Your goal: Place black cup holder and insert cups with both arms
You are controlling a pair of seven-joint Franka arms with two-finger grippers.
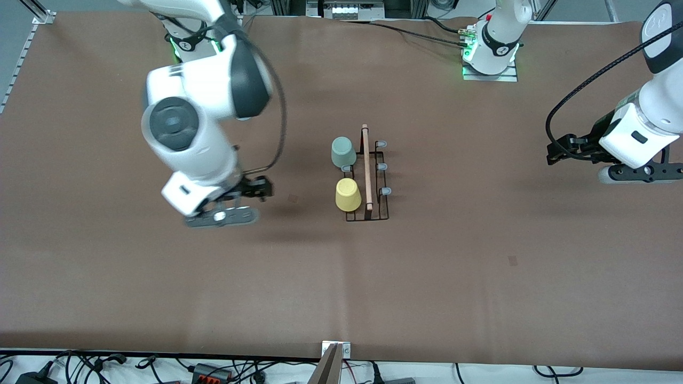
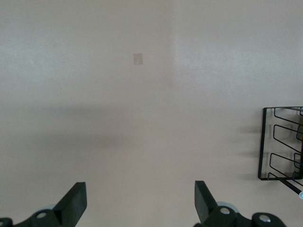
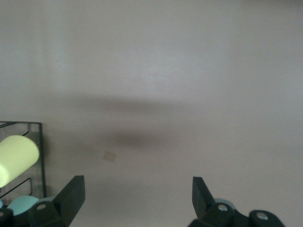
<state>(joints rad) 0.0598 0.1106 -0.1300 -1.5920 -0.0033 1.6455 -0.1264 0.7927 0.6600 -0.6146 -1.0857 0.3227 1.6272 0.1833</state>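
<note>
The black cup holder stands mid-table, its wooden rod handle on top. A pale green cup and a yellow cup sit upside down on prongs on the side toward the right arm's end, with a bare grey-tipped prong between them. The three grey-tipped prongs on the other side are bare. My right gripper hangs open and empty over bare table beside the yellow cup. My left gripper is open and empty, well away at the left arm's end, with the holder's wire edge in its view.
The brown table mat carries small tape marks. Cables and power bricks lie along the edge nearest the front camera, by a metal bracket. The left arm's base stands at the back edge.
</note>
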